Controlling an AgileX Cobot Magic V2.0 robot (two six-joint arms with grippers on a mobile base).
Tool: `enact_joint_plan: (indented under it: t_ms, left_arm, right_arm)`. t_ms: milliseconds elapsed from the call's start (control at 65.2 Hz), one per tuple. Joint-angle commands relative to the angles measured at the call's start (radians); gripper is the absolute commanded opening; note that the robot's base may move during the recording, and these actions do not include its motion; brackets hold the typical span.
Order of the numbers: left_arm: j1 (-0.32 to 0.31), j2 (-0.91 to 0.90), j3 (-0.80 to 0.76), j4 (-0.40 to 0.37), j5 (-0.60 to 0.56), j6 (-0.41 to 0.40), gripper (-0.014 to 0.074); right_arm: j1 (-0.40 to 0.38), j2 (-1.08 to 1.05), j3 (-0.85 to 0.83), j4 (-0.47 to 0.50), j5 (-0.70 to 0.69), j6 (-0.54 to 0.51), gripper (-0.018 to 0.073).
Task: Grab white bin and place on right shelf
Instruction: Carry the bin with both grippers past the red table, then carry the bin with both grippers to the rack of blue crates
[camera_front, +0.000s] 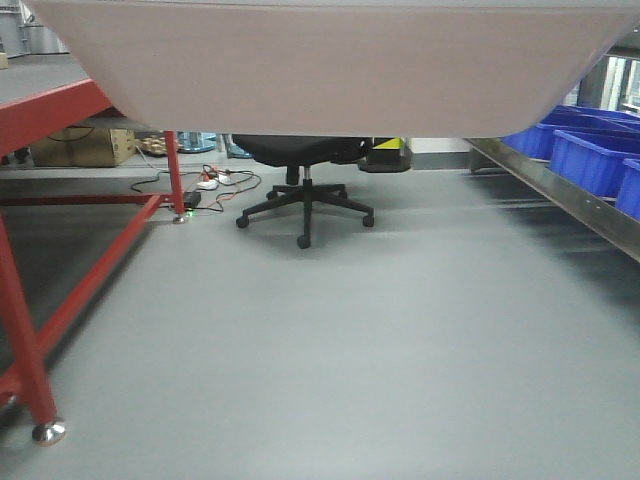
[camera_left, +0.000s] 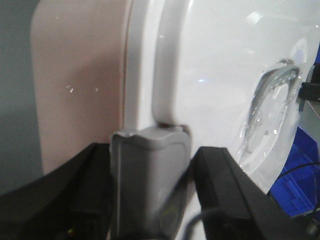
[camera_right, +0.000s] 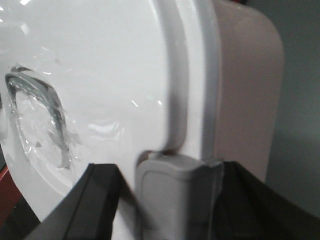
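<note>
- One red table (camera_front: 60, 110) stands at the left of the front view, with one cardboard box (camera_front: 85, 148) under it by the wall.
- One black chair (camera_front: 300, 150) stands mid-floor, farther back.
- One steel shelf (camera_front: 560, 195) runs along the right and carries at least three blue bins (camera_front: 590, 160). Their exact count is cut off by the frame edge.
- One bin (camera_front: 340, 70) fills the top of the front view, its pinkish wall up off the floor, between table and shelf and not on the shelf.
- Two grey latches show, one in each wrist view, each at the rim of the glossy white lid (camera_left: 225, 75).
- Left gripper (camera_left: 150, 200): its two black fingers (camera_left: 80, 195) are spread wide, one on each side of the latch (camera_left: 150, 170), and both appear to press against it. It holds the bin at that end.
- Right gripper (camera_right: 175, 200): its two fingers (camera_right: 100, 200) are likewise set wide around the other latch (camera_right: 175, 190), pinching it. Blur softens the contact on the lid side.
</note>
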Motion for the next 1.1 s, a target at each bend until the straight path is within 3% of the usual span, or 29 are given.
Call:
enact_joint_plan:
  t_ms: [0,1089]
  left_arm:
    - [-0.023,-0.029,-0.036,-0.160,0.036,0.004,0.0176]
    - [-0.023,-0.029,-0.036,-0.160,0.036,0.004,0.0176]
  right_arm:
    - [0.016,-0.028,-0.039,0.188,0.121,-0.010,0.0328]
    - [0.016,-0.028,-0.039,0.188,0.121,-0.010,0.0328]
